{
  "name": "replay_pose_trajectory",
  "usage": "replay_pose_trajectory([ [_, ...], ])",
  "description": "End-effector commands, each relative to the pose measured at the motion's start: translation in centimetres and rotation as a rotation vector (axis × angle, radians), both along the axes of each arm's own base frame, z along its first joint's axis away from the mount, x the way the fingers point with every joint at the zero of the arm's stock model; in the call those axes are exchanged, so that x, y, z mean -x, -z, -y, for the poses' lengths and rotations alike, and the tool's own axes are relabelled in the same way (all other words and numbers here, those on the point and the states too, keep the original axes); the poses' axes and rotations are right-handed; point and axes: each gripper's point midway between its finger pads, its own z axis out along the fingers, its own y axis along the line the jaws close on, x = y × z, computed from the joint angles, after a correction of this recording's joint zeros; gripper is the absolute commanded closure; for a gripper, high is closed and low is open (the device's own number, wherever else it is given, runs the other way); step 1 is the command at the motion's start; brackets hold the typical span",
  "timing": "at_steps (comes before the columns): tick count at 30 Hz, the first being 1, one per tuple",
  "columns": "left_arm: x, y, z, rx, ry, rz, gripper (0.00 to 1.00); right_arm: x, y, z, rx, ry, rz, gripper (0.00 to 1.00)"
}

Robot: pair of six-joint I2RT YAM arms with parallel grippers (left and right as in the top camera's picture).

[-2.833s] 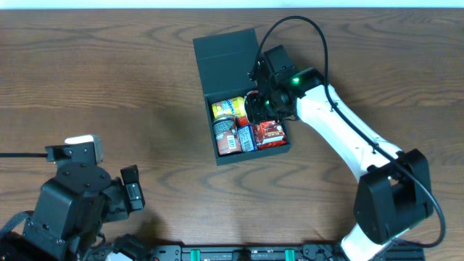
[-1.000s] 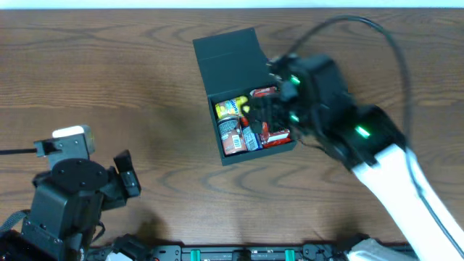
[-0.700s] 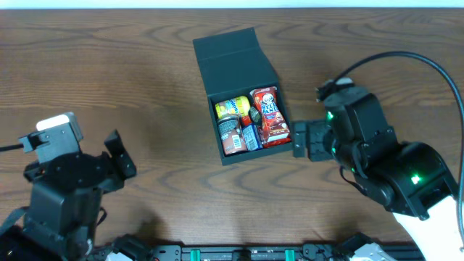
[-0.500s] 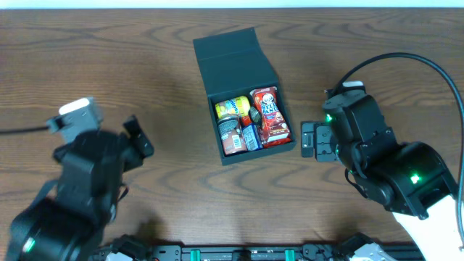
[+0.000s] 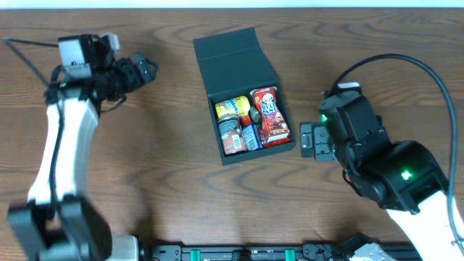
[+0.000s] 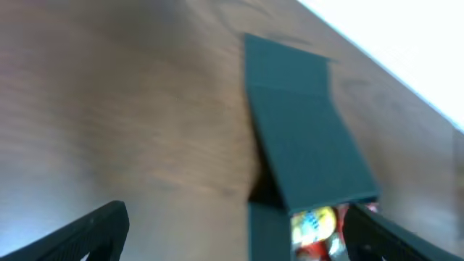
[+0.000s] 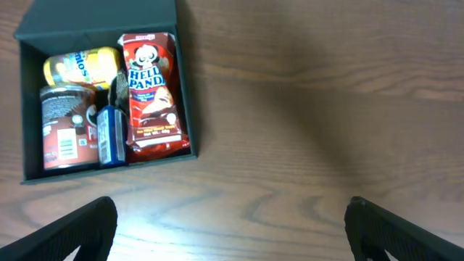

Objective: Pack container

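The dark teal container (image 5: pixel 232 61) sits mid-table with its flat lid folded back. Inside lie a red snack carton (image 5: pixel 267 116), a yellow pack (image 5: pixel 230 107), a dark can (image 5: pixel 228 135) and a small blue item (image 5: pixel 248 136). My right gripper (image 5: pixel 308 139) hovers open just right of the box, empty; its wrist view shows the container (image 7: pixel 109 170) and red carton (image 7: pixel 152 94) at upper left, above the right gripper (image 7: pixel 235 232). My left gripper (image 5: pixel 141 70) is open at the far left, pointing toward the lid. In the blurred left wrist view the left gripper (image 6: pixel 232 239) faces the lid (image 6: pixel 304 138).
The wooden table (image 5: pixel 145 159) stretches bare around the box. A black cable (image 5: pixel 406 61) loops over the right arm. The table's far edge (image 5: pixel 232 7) runs close behind the lid.
My right gripper pulled out of the box to its right side, leaving the red carton inside. The left arm swung from the front-left corner up to the far left, facing the lid.
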Motion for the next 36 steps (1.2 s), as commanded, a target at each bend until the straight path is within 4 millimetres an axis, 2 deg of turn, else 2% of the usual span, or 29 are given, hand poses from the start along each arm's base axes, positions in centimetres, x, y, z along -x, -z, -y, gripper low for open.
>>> replay_pose_trajectory([
  [1,-0.5,2.5,4.5,0.253,0.153,-0.061,0.05,-0.5,1.7,0.0,0.036,0.0,-0.027,0.01],
  [6,-2.0,7.1,7.4,0.324,0.22,-0.105,0.05,-1.4,2.9,-0.8,0.018,-0.007,-0.021,0.01],
  [9,-2.5,8.6,9.3,0.331,0.25,-0.108,0.05,-1.8,2.8,-1.0,0.01,-0.007,-0.007,0.01],
  [12,-2.7,9.2,11.3,0.331,0.294,-0.09,0.05,-2.0,2.7,-1.1,0.007,-0.007,-0.001,0.01],
  [15,-2.4,10.2,12.5,0.326,0.313,-0.111,0.05,-2.0,2.7,-1.1,0.007,-0.007,-0.001,0.01],
  [25,-1.8,11.6,13.5,0.332,0.324,-0.154,0.05,-2.0,2.7,-1.1,0.007,-0.006,-0.001,0.01],
  [29,-1.9,12.7,14.8,0.343,0.337,-0.163,0.05,-2.0,2.7,-1.1,0.007,-0.007,0.0,0.01],
  [36,-2.7,11.9,18.0,0.341,0.399,-0.064,0.05,-2.0,2.7,-1.1,0.008,-0.006,0.0,0.01],
])
